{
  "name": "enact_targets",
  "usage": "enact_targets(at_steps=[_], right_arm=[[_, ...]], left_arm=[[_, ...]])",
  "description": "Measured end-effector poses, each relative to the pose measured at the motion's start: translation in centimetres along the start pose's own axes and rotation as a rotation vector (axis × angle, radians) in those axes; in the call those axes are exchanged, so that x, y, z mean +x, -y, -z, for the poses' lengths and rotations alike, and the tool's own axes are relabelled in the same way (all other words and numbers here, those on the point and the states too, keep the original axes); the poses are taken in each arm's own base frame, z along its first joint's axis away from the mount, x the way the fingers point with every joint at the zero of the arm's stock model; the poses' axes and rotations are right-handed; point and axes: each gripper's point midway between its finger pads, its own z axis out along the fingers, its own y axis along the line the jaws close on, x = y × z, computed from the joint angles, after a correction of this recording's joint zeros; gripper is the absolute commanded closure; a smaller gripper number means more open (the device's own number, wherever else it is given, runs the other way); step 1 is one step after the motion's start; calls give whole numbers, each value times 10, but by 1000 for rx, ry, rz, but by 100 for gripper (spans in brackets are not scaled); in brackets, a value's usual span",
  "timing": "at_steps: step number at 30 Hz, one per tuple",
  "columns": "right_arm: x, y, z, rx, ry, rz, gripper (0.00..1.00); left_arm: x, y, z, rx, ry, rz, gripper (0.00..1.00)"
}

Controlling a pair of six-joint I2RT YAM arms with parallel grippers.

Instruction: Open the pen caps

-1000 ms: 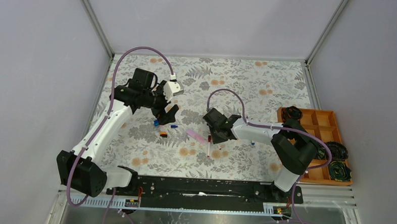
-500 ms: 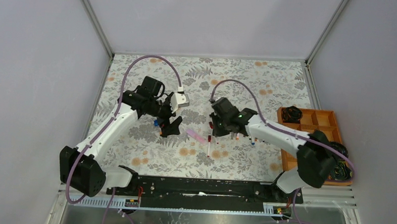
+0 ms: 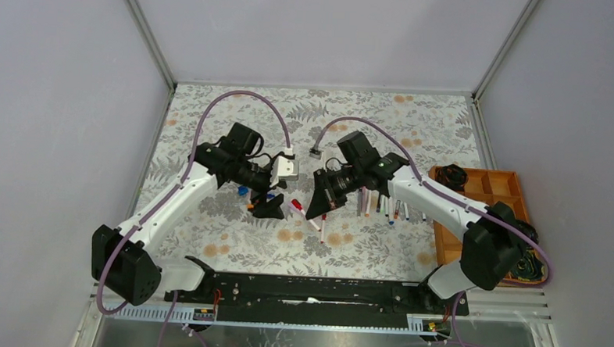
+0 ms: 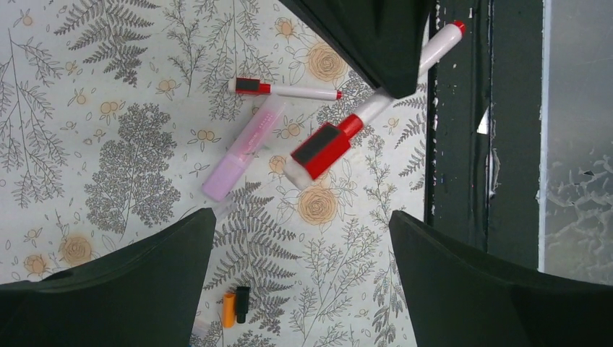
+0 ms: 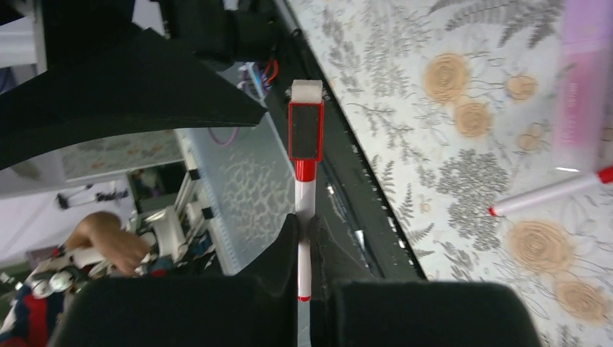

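Aloft: red pen (image 5: 304, 189) presented cap-first to the left arm.
Right gripper (image 5: 305, 233) clamped on the white barrel; long axis points from it toward left gripper (image 4: 301, 217), red cap (image 4: 318, 150) leading. Left jaws wide apart, empty; cap sits just beyond their tips, centred on the gap, slanted, not touched. Left arm nearer the cap; likely closes on it next.

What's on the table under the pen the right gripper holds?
Below the held pen lie the mat, a pink pen and a second red pen. The mat right behind its cap and the barrel inside the right gripper are covered.
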Motion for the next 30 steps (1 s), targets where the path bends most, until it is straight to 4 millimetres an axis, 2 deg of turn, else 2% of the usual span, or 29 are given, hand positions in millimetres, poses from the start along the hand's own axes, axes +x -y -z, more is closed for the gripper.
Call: enact_targets(at_steps=[4,9,13,19,20,23,24,26,28,30], right_arm=[[4,-14,-2,-100,-54,-9,100],[-2,-26,-3,-173,-87,-12,100],[-5,-28,-6,-199,-106,-23,100],[-5,-25,-12,-219,-137,-50,100],[-5,-25,-12,-218,-136,-48,100],[-8,-23,-11,-217,-128,-46,99],[-8,-23,-11,-216,-128,-46,88],[-8,-23,-12,-215,-126,-47,73],[-9,-23,-13,-212,-124,-51,64],[-9,-23,-15,-213,-127,-58,61]], left_arm=[[-3,3,-1,22,15,-17,8],[-10,10,-4,68,46,-51,24],[-16,22,-9,113,49,-90,43],[-17,28,-9,141,37,-137,87],[-14,31,-8,152,26,-130,91],[-9,38,-8,172,2,-121,92],[-8,38,-8,174,-1,-124,93],[-8,38,-9,174,-4,-123,94],[-7,37,-9,173,-6,-124,94],[-6,36,-9,168,-13,-127,95]])
